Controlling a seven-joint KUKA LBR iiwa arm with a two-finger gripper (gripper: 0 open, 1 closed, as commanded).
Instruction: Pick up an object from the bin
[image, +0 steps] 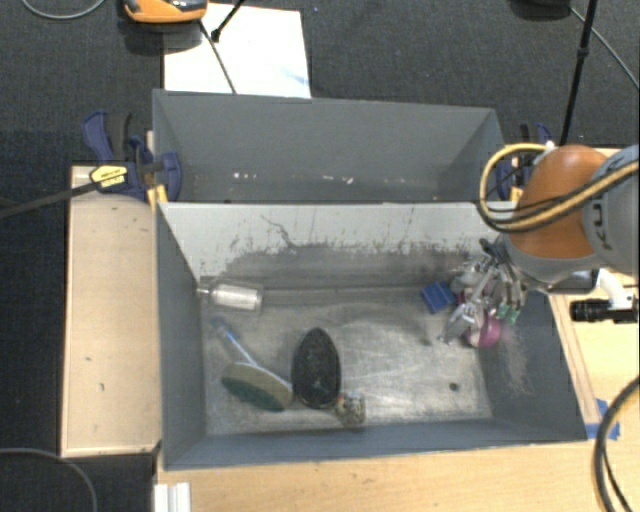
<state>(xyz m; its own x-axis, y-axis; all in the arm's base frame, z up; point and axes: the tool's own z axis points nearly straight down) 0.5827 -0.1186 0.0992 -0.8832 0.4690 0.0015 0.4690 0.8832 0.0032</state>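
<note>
My gripper (478, 312) hangs low at the right side of the bin, close to the right wall. A small pink-purple rounded thing (489, 333) sits right at its lower end, touching or nearly touching it; whether it is gripped I cannot tell. Just left of the gripper, near the back wall, lies a small blue block (437, 297).
A black oval brush (316, 367) lies at the front middle, with a small speckled lump (350, 408) at its lower right. Left of it lies a blue-handled brush with a green and tan head (252, 384). A clear plastic vial (231, 295) rests at the back left.
</note>
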